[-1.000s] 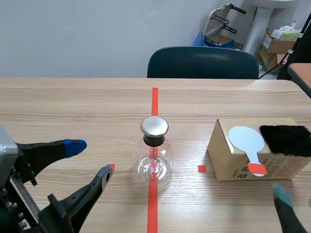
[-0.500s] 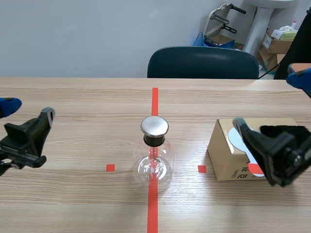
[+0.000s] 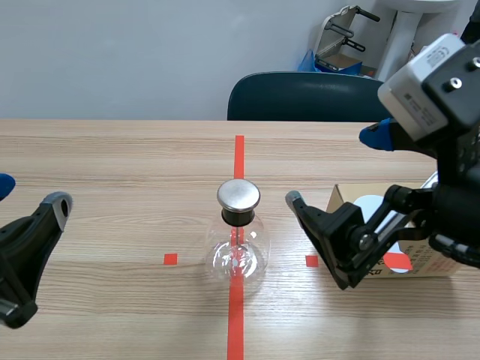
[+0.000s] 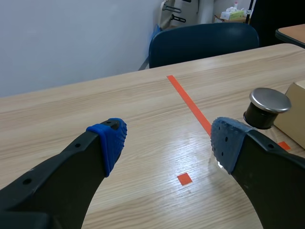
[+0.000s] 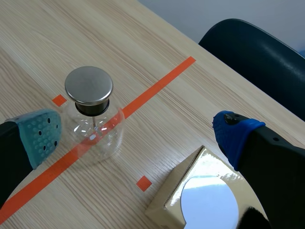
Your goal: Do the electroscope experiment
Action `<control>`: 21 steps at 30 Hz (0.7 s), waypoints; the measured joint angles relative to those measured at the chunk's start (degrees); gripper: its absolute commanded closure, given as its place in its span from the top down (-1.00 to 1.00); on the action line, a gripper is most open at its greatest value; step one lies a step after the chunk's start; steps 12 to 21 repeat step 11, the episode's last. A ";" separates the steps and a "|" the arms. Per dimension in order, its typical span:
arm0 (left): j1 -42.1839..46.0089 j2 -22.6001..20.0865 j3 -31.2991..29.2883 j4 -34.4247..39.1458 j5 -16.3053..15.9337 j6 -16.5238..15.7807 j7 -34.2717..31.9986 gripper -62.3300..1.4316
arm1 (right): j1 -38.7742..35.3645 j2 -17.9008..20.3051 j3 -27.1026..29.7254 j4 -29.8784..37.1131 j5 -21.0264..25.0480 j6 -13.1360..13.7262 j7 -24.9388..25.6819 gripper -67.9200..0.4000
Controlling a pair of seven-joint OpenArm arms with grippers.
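Right gripper (image 3: 334,166) swung leftward above box (image 5: 167,202), fingers apart.

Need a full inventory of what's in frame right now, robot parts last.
Round glass flask with a silver metal cap: one, clear, standing on the orange-red centre line at mid-table.
Brown cardboard box: one, on the table to the flask's right, partly behind the right arm.
Round white paddle with an orange-red handle: one, lying on top of the box.
Wooden table: one, light wood.
Dark blue chair: one, behind the table's far edge.
Left hand: one, black with blue pads, open, raised at the table's left.
Right hand: one, black, open, raised between flask and box.
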 measured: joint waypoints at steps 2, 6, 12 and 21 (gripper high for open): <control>0.79 0.00 0.00 0.00 0.00 0.00 0.09 0.31 | 0.00 0.00 -0.50 0.00 0.00 0.00 -0.22 1.00; 1.90 0.00 -0.42 -0.02 0.00 0.31 -0.13 0.31 | 0.00 0.00 -0.59 0.00 0.00 -0.20 -0.07 1.00; 4.44 0.00 -1.29 -0.09 -0.15 0.72 -2.75 0.31 | 0.00 0.00 -0.55 0.00 -0.02 -0.20 0.87 1.00; 4.44 0.00 -1.29 -0.09 -0.15 0.72 -2.75 0.31 | 0.00 0.00 -0.55 0.00 -0.02 -0.20 0.87 1.00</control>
